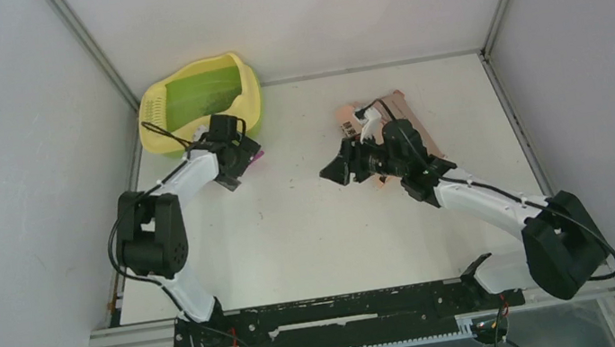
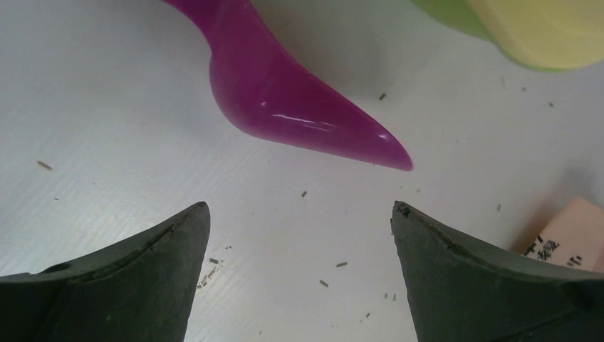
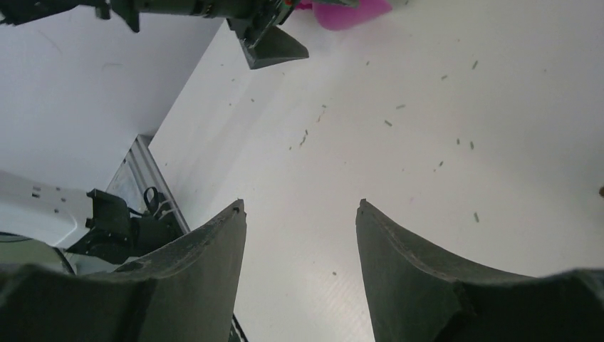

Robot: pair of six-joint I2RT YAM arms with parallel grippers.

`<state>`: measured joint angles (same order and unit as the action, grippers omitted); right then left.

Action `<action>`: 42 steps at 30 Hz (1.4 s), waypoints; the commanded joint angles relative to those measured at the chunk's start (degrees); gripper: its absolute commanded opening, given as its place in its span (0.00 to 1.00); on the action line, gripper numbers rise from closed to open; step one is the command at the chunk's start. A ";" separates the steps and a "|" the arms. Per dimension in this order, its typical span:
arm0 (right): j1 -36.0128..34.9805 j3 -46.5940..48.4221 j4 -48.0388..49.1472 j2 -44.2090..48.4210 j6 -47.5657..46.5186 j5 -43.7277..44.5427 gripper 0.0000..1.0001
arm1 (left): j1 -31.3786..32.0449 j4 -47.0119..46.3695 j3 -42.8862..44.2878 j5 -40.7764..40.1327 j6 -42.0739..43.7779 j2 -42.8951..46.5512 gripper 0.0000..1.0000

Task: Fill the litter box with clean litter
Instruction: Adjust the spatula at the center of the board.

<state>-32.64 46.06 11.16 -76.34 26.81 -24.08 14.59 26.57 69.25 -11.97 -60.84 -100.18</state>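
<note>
Left arm: reaching forward, left gripper (image 2: 299,206) just beside the litter box (image 1: 248,86), jaws wide apart.
Right arm: bent leftward, right gripper (image 3: 299,204) well right of the litter box, jaws parted.

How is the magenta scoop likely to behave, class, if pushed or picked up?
The magenta scoop looks like glossy moulded plastic, so probably stiff and rather slippery. It tapers to a thin point, suggesting little weight. Lying on the smooth white table, it would probably slide or pivot when nudged.
</note>
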 commanded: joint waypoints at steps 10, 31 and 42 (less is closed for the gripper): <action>0.68 -8.45 -3.37 9.88 -2.05 -4.06 0.66 | 2.50 -5.25 -0.16 -4.77 -17.18 -1.73 0.98; 2.89 -12.66 -0.44 11.30 -0.45 -8.57 0.65 | 1.63 -0.15 4.40 -9.75 -24.82 -5.57 0.99; 2.85 -14.61 0.35 12.44 0.06 -8.87 0.65 | 0.63 -0.52 4.10 -9.30 -25.03 -6.77 0.97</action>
<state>-30.00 32.08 8.29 -65.43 26.28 -32.14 15.92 25.78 71.33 -19.81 -85.12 -106.72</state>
